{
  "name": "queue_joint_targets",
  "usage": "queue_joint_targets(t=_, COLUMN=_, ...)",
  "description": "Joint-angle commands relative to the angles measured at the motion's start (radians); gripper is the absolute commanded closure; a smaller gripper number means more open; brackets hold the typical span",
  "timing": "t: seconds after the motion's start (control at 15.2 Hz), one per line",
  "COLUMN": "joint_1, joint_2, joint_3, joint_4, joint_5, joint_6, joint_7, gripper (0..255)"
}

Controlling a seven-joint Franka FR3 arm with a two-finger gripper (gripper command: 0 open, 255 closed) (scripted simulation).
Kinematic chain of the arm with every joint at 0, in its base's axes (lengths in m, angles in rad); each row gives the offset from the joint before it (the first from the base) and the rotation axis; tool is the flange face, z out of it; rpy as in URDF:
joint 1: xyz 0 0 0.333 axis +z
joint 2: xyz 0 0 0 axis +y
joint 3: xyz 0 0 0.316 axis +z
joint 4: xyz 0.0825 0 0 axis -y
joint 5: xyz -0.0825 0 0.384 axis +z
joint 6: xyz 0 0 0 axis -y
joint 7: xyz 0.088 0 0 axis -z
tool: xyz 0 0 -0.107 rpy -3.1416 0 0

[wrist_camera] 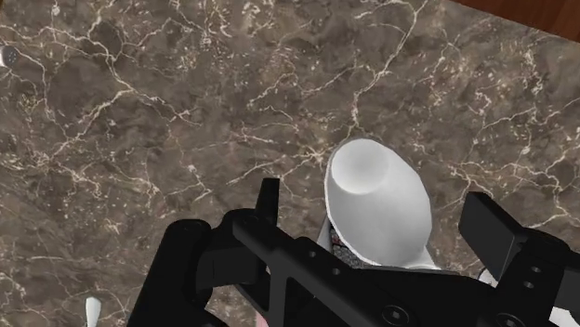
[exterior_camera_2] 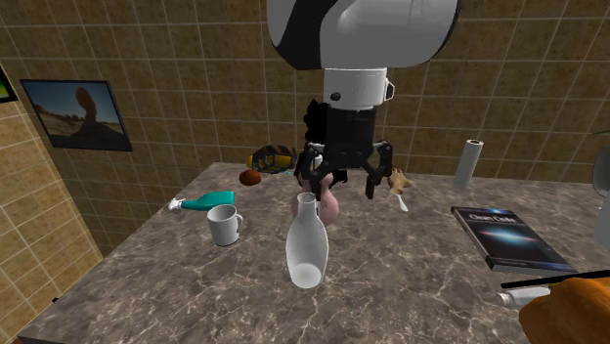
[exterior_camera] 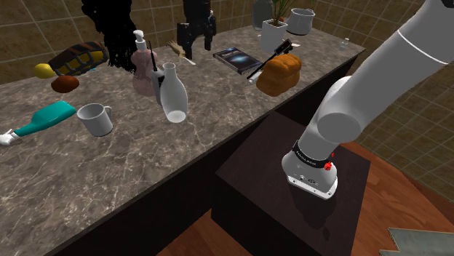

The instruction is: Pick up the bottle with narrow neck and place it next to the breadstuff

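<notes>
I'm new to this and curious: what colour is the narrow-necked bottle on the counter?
The bottle is plain white, clearest in the second exterior view.

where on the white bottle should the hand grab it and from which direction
Probably the neck of the bottle, coming from straight above. The bottle stands upright, slim at the top and flaring wide toward the base, so the open hand should span the neck more easily than the body. The soap dispenser stands close on one side, which argues against a sideways approach.
</notes>
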Motion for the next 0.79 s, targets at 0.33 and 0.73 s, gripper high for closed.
queue_joint_targets(t=0.33, joint_1=0.027, joint_2=0.264, joint_3=0.048, joint_4=0.197, joint_5=-0.047, joint_6=0.063, joint_7=0.067, gripper=0)
queue_joint_targets(t=0.73, joint_1=0.041, joint_2=0.358, joint_3=0.057, joint_4=0.240, joint_5=-0.069, joint_6=0.110, joint_7=0.089, gripper=0)
